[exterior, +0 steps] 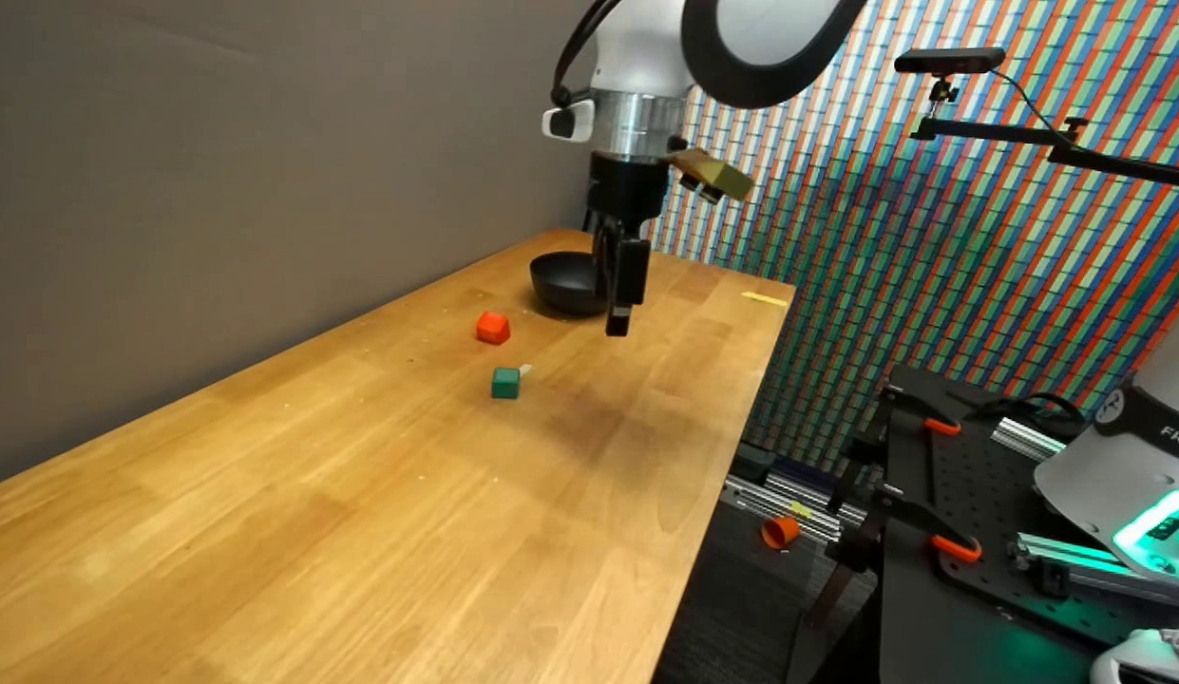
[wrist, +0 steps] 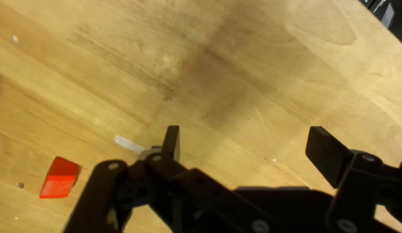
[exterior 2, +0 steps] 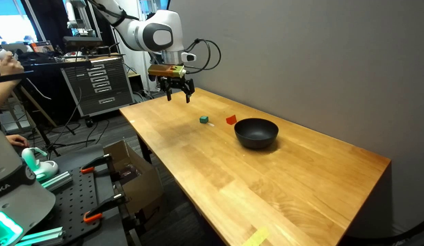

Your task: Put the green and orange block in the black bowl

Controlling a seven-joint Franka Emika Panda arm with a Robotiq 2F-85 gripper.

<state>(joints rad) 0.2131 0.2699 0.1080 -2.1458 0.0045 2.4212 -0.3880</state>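
Table [exterior: 342, 513]: black bowl [exterior: 562, 282] partly hidden in an exterior view.

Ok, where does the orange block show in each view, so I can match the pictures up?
In an exterior view: orange block, mid-height, left of centre, up and left of the pale strip.
In an exterior view: orange block, mid-height, just right of centre, right of the pale strip.
In the wrist view: orange block, lower left, down and left of the pale strip.
Shared landmark: the pale strip on the table.
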